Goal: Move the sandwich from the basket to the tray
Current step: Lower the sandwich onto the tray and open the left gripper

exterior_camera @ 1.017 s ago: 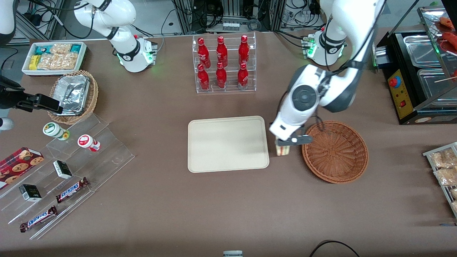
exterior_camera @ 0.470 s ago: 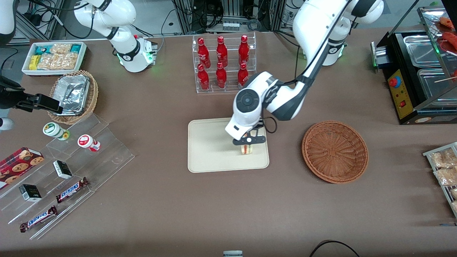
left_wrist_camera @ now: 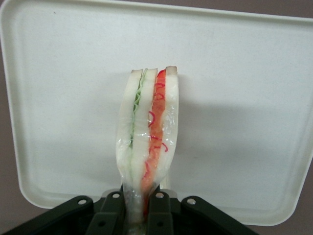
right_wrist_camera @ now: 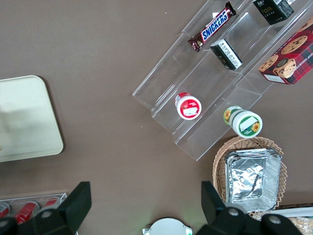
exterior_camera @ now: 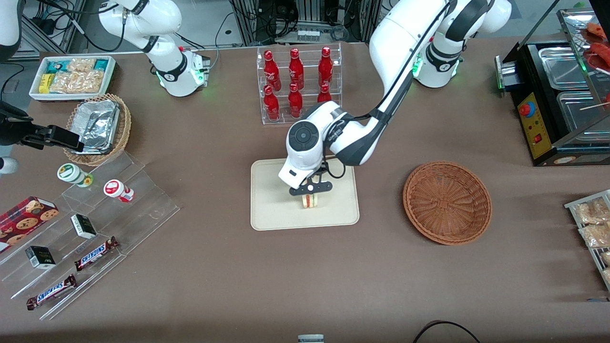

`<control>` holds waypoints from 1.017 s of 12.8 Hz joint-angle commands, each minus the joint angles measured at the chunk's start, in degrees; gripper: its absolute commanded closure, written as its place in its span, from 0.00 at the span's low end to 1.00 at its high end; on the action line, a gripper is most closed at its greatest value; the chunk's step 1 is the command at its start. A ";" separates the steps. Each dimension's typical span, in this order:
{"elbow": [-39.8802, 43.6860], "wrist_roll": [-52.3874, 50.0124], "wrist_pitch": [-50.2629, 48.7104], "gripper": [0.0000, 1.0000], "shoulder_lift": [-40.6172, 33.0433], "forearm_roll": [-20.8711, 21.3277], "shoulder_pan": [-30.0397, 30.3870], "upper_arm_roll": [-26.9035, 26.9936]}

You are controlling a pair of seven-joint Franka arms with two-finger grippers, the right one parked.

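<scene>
- Nearest the front camera, at about eight o'clock from the tray (exterior_camera: 271, 209), two candy bars (exterior_camera: 95, 254) lie on clear plastic steps (exterior_camera: 143, 209); both wrappers read SNICKERS. The cookie box (exterior_camera: 26, 216) and small dark boxes (exterior_camera: 40, 257) there carry print I cannot read.
- The basket (exterior_camera: 447, 202), round and reddish-brown, sits at three o'clock from the tray, well apart from it, and looks bare inside.
- The gripper (exterior_camera: 310, 189) hangs over the middle of the tray, pinching the sandwich (exterior_camera: 310, 200) by one end; the wrist view shows both fingers (left_wrist_camera: 108, 218) pressed against the wrapped bottom of the wedge (left_wrist_camera: 149, 137), its cut edge with red and green filling facing the camera.
- The sandwich is above the tray, not clearly resting on it (whether it touches I cannot tell).
- In my judgement the step in hand is the set-down: lower straight, keep the wedge inside the rim, let the tip meet the tray before spreading the fingers, then lift vertically so the wrap does not cling and drag it. Held on edge, it will probably tip onto a flat face once freed.
- Farthest, at twelve o'clock, a clear rack (exterior_camera: 301, 85) holds red bottles (exterior_camera: 296, 69); their white script is too small to read.
</scene>
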 commanded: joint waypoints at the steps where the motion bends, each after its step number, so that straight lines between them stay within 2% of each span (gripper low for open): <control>1: 2.57 -2.25 0.73 1.00 2.15 0.10 -1.59 0.82; 9: 3.28 -6.65 2.66 0.98 3.91 0.62 -1.59 0.91; 10: 3.37 -6.65 2.66 0.67 4.00 0.62 -1.59 0.91; 11: 3.37 -6.39 2.66 0.18 4.09 0.71 -1.59 0.91; 12: 3.37 -6.21 2.66 0.00 4.18 0.80 -1.59 0.91; 13: 3.37 -6.03 2.58 0.00 4.18 0.80 -1.59 1.00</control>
